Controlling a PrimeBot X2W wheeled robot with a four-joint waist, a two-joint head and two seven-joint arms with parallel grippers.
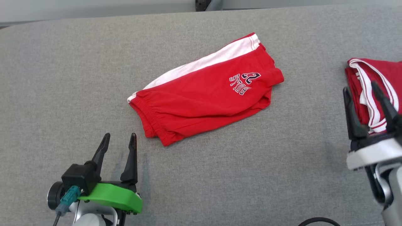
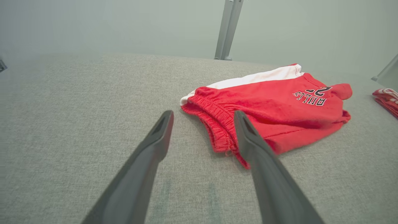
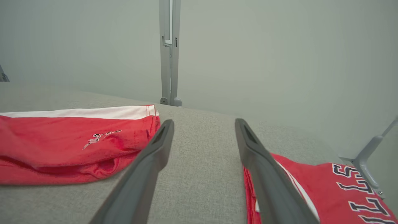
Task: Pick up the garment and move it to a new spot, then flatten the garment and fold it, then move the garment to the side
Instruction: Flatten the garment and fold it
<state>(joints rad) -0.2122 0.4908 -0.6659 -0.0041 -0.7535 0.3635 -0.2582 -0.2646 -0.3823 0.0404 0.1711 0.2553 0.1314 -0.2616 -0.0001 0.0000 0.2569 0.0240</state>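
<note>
The red shorts [image 1: 207, 94] lie folded mid-way across the grey cloth surface [image 1: 62, 78], waistband toward the left gripper [image 1: 120, 135] — its fingers spread and empty, just short of the fabric. The right gripper [image 1: 360, 86] — also parted, holding nothing — hovers at the edge of a second red garment [image 1: 388, 73].

A grey cloth-covered table [image 1: 62, 78] spreads wide, a folded red jersey [image 1: 386, 78] with white trim lying at its right side, a metal post [image 3: 169, 53] standing behind its far edge against a pale wall [image 3: 279, 46].
</note>
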